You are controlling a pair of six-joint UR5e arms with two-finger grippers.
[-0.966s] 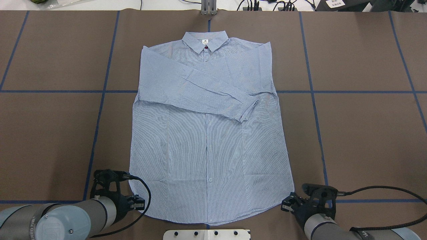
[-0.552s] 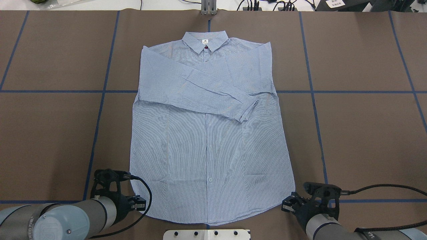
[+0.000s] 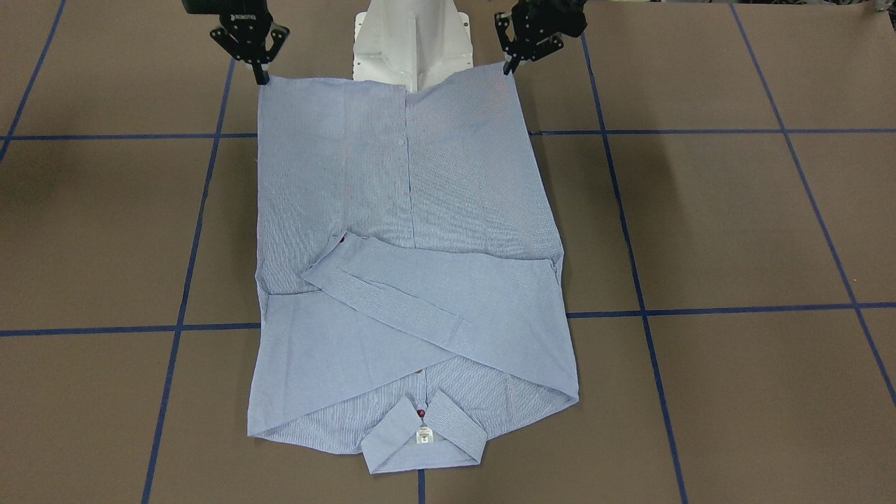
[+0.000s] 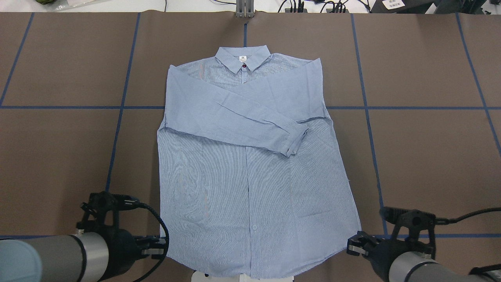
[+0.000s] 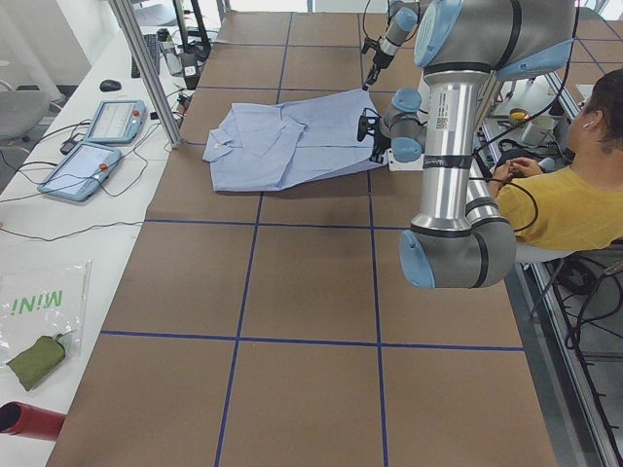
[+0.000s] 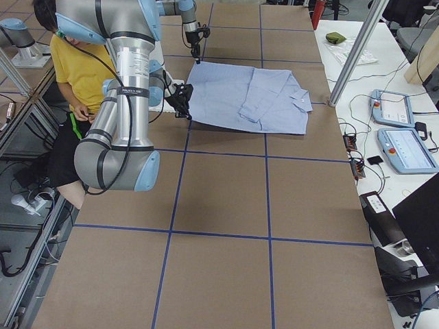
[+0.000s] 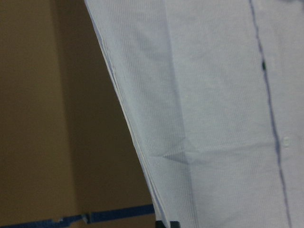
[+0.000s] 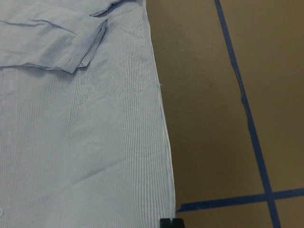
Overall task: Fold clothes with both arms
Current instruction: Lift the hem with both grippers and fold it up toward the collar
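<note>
The left claw and right claw each pinch a bottom corner of the shirt, so lift both evenly and lay them by the collar.

My left fingers and right fingers have moved toward the lower corners of the overhead view and farther apart, each pinching a hem corner of the shirt. The hem has risen off the surface and now overhangs the white base. The collar sits lower in frame.
</note>
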